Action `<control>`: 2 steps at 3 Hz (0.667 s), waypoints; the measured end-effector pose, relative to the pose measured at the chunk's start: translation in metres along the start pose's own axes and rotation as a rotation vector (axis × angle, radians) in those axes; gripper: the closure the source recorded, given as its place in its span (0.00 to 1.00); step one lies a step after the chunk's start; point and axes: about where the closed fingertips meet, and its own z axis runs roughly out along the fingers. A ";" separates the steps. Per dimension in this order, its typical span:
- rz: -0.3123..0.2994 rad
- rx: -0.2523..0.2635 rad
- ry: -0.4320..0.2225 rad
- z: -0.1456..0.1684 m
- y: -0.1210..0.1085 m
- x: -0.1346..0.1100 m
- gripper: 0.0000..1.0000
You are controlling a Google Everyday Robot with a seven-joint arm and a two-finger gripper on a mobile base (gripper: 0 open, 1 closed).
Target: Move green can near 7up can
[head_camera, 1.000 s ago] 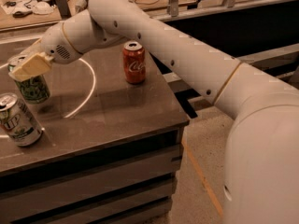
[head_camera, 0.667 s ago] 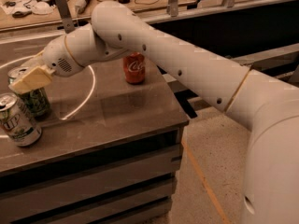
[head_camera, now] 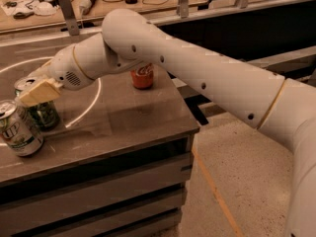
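The dark green can [head_camera: 44, 115] stands on the dark table [head_camera: 123, 122] at the left, close beside the 7up can [head_camera: 17, 131], which is silver-white with green "UP" lettering. My gripper [head_camera: 35, 90] is at the green can's top. One tan finger [head_camera: 40, 92] lies across the can's front and the other is hidden behind it. The gripper is opening around the can. The white arm reaches in from the right across the table.
A red Coca-Cola can [head_camera: 142, 77] stands farther back near the table's right edge, partly hidden by my arm. A white circle line [head_camera: 86, 110] is marked on the tabletop. A cluttered bench [head_camera: 98, 4] runs behind. The table's right edge drops to the floor [head_camera: 232, 181].
My gripper has moved down and nearer with the green can, which now sits lower and closer to the 7up can. The red can has stayed put.
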 end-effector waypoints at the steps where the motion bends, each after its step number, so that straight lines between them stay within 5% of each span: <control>1: -0.015 0.022 0.005 -0.018 0.003 0.000 0.00; 2: -0.031 0.064 -0.018 -0.041 0.008 -0.002 0.00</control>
